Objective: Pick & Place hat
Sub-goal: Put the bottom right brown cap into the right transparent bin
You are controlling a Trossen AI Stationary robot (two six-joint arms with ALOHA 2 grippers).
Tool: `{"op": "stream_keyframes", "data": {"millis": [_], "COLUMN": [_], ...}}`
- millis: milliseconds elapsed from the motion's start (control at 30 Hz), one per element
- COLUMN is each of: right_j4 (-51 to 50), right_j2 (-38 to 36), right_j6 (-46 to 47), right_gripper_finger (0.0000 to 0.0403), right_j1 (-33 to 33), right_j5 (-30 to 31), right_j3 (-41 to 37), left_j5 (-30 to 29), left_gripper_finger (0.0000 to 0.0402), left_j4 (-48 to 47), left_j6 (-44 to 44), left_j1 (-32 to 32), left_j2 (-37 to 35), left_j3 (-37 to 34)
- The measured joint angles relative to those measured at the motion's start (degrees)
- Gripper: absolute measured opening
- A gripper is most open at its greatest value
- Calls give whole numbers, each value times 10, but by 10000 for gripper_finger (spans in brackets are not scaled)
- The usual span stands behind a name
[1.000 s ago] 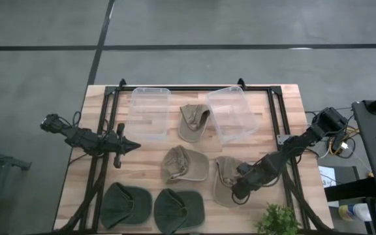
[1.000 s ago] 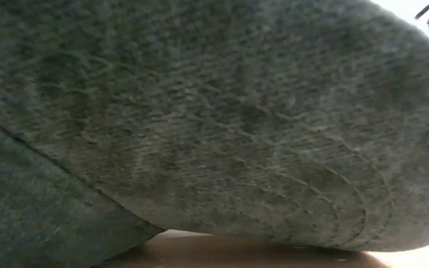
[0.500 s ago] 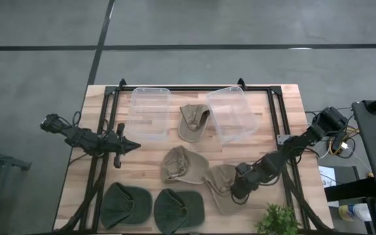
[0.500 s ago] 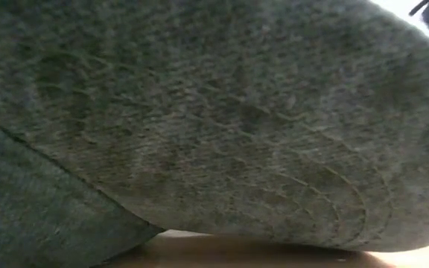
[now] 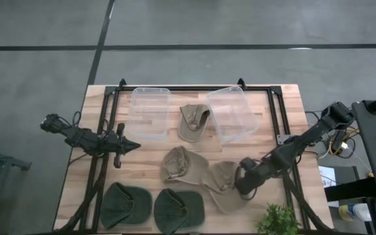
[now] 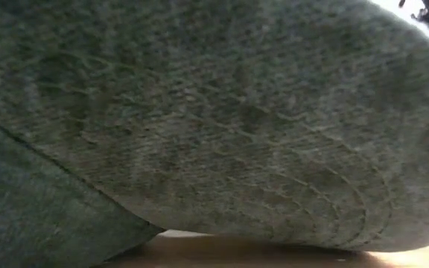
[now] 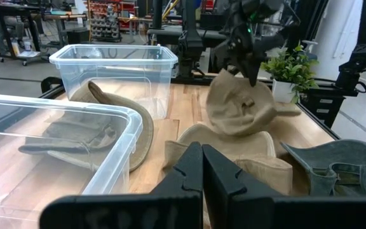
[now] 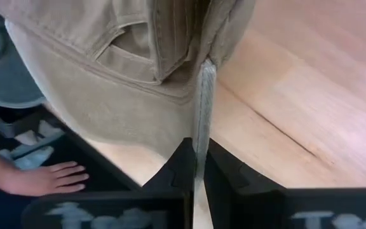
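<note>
My right gripper (image 5: 243, 185) is shut on a tan hat (image 5: 222, 184) near the table's near right side. The left wrist view shows that hat (image 7: 240, 105) hanging under my right gripper (image 7: 249, 62). A second tan hat (image 5: 183, 164) lies at mid-table, its edge next to the held one. A third tan hat (image 5: 194, 121) lies between two clear bins. Two green hats (image 5: 126, 204) (image 5: 179, 209) lie at the near edge. One green hat (image 6: 199, 119) fills the low view. My left gripper (image 5: 133, 146) is shut over the table's left side, touching nothing. My right gripper pinches a thin fold at the tan hat's rim (image 8: 202, 117) between its two fingers, beside the rear strap opening (image 8: 127, 46). The fingers come from above, pointing down. The hat hangs crumpled below them; whether its lower edge (image 7: 234, 132) is off the table I cannot tell.
Two clear plastic bins (image 5: 150, 114) (image 5: 234, 115) stand at the far side. A small green plant (image 5: 279, 219) sits at the near right corner. A black frame rail (image 5: 286, 140) runs along the right side. A person's hand (image 8: 40, 178) shows beyond the table edge.
My right gripper has taken hold of the tan hat and risen a little. The hat, lying flat a second ago, is now pulled up and crumpled, its body drawn toward the middle tan hat. The left arm has kept still.
</note>
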Motion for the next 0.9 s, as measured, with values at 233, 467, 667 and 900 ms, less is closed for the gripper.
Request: {"op": "stream_keyframes", "data": {"millis": [233, 467, 667, 900], "right_j4": [-36, -58, -180, -348], "right_j2": [-99, -193, -243, -251], "right_j6": [-23, -92, -149, -228], "right_gripper_finger": [12, 12, 12, 12], "right_j1": [0, 0, 0, -22], "right_j5": [55, 178, 306, 486], "right_j3": [2, 22, 84, 207], "left_j5": [0, 0, 0, 0], "left_gripper_finger": [0, 0, 0, 0], "left_j4": [0, 0, 0, 0], "left_j6": [0, 0, 0, 0], "left_j1": [0, 0, 0, 0], "left_j2": [0, 0, 1, 1], "left_j3": [0, 0, 0, 0]}}
